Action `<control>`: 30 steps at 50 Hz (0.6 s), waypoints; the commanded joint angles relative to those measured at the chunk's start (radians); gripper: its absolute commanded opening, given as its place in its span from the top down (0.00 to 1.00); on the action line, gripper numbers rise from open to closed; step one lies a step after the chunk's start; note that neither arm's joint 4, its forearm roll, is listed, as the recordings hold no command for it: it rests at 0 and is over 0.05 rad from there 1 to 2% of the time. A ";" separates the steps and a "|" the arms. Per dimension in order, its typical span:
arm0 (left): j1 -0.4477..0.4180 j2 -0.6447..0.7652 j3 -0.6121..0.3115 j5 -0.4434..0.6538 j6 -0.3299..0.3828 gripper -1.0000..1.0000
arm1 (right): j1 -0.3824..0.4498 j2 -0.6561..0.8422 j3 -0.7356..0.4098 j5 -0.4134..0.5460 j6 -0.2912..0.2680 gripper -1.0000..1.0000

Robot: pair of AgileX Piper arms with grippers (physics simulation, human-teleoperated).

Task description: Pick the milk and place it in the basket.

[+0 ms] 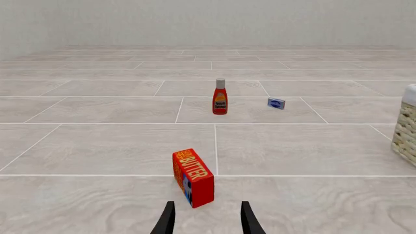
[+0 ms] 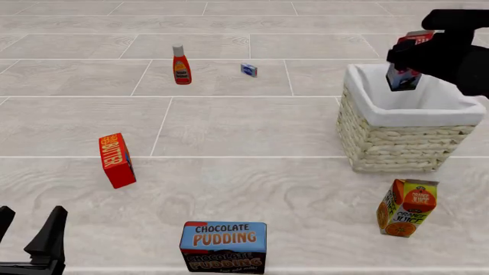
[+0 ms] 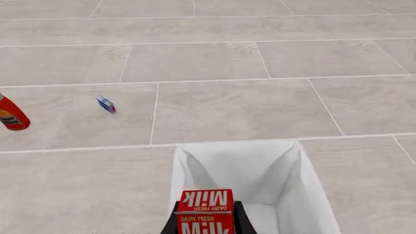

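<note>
There were two cartons, milk (image 2: 403,77) and juice (image 2: 406,207), two boxes, butter (image 2: 116,160) and pudding (image 2: 223,247), one ketchup bottle (image 2: 180,65), one basket (image 2: 397,140), one small blue packet (image 2: 249,70).

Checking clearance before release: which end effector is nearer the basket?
Right. The right end effector holds the milk over the basket; the left end effector sits far across the table.

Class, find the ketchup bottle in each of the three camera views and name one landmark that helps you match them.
Front view: the ketchup bottle stands upright at upper left of centre.
Left wrist view: it stands near the middle of the picture, beyond the butter box.
Right wrist view: only part shows at the picture's edge.
Shared landmark: the small blue packet lying beside the bottle.
</note>
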 commanded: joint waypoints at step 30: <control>0.000 0.000 0.000 0.000 0.000 0.00 | -0.057 0.146 -0.007 -0.053 -0.011 1.00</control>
